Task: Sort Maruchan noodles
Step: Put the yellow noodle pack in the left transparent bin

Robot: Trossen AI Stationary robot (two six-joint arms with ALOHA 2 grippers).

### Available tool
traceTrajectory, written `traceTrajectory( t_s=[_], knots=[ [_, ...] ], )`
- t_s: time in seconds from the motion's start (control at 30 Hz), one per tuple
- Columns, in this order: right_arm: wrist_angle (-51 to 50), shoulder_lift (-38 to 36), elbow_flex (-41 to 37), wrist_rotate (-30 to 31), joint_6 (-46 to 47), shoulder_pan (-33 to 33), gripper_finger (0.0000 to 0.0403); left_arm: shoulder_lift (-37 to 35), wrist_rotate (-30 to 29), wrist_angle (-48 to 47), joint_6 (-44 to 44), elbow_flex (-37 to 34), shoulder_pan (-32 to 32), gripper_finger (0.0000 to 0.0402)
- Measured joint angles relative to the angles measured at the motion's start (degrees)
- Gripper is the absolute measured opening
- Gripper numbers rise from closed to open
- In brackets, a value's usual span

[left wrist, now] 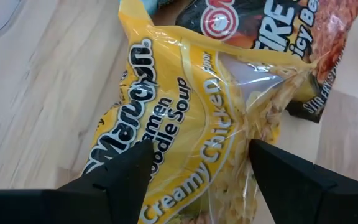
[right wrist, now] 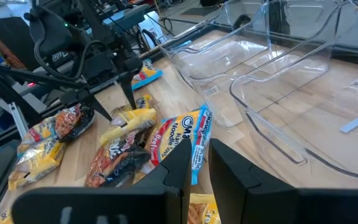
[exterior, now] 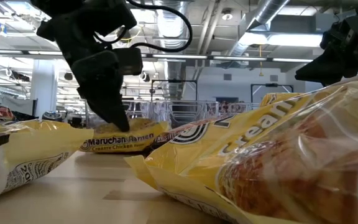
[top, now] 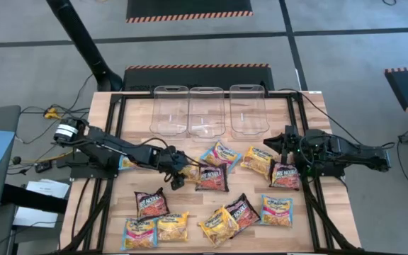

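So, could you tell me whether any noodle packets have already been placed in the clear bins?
No, all three clear bins at the back of the table show only bare plastic, and the noodle packets lie on the wood in front.

— From where are you seeing the table (top: 105, 212)?
— Straight down from above; the low camera sits at tabletop height, right against a yellow packet (exterior: 278, 162).
— And your wrists?
— Left looks down close on the yellow packet (left wrist: 166, 124) that the right views from across the table
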Motion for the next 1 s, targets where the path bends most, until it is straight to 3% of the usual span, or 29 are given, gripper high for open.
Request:
traceTrajectory(
  t_s=[0.13,0.27,0.7,1.0],
  knots=[
    [0.0,0.0,0.0,0.0,0.0,0.0,0.0082,0.5,-1.6,0.1,-1.0,0.1,-0.7,0.0254],
    [0.0,0.0,0.0,0.0,0.0,0.0,0.0082,0.5,-2.7,0.0,-1.5,-0.1,-1.5,0.0219],
    [0.0,0.0,0.0,0.1,0.0,0.0,0.0082,0.4,0.8,1.4,-2.0,-0.3,-2.7,0.0018],
    [-0.3,0.0,0.0,0.1,0.0,0.0,0.0082,-2.9,3.3,1.4,-1.5,1.7,-2.8,0.0]
  ],
)
